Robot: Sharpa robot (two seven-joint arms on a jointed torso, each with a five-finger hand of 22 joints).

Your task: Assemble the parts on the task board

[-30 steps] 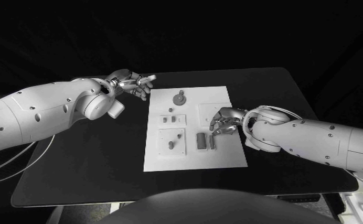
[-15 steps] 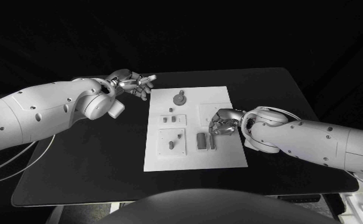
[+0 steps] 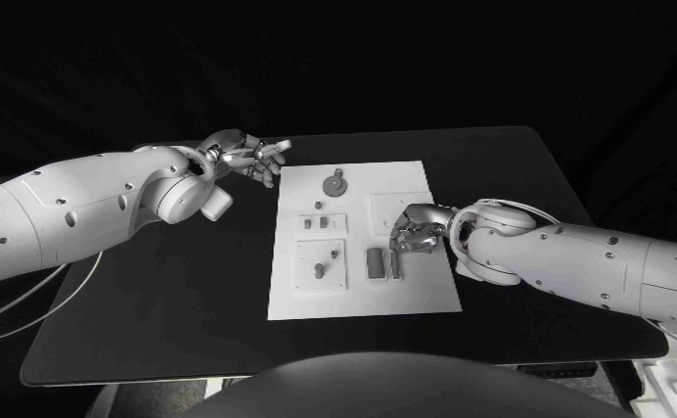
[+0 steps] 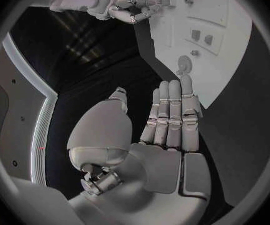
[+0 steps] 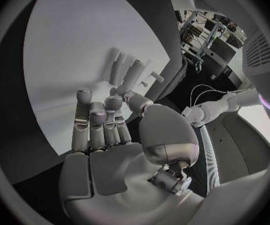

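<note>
**Left hand held flat and apart, right hand lowered with fingers bent**

The left arm is extended in from the left side, and the left hand (image 3: 248,158) is held out beyond its wrist with the palm turned sideways. Its fingers (image 4: 172,110) are kept straight and side by side, with the thumb set apart from them; nothing is held. The right arm is brought in from the right side, bent at the wrist. The right hand (image 3: 419,225) is lowered ahead of that wrist, with its fingers (image 5: 97,120) partly bent downward and the thumb curved in beside them. Whether anything is pinched at the fingertips cannot be told.
</note>
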